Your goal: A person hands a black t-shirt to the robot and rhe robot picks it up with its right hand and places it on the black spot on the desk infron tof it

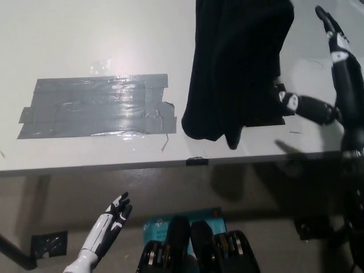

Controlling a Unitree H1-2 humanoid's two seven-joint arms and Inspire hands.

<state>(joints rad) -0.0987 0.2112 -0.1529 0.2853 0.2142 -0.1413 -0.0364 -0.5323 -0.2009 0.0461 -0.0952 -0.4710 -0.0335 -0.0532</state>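
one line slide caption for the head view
Black t-shirt hangs over the desk as the open right hand reaches beside it; left hand rests low.

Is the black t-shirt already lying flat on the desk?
No, the t-shirt hangs down from above the desk, bunched in folds, while the right hand is beside it with fingers spread.
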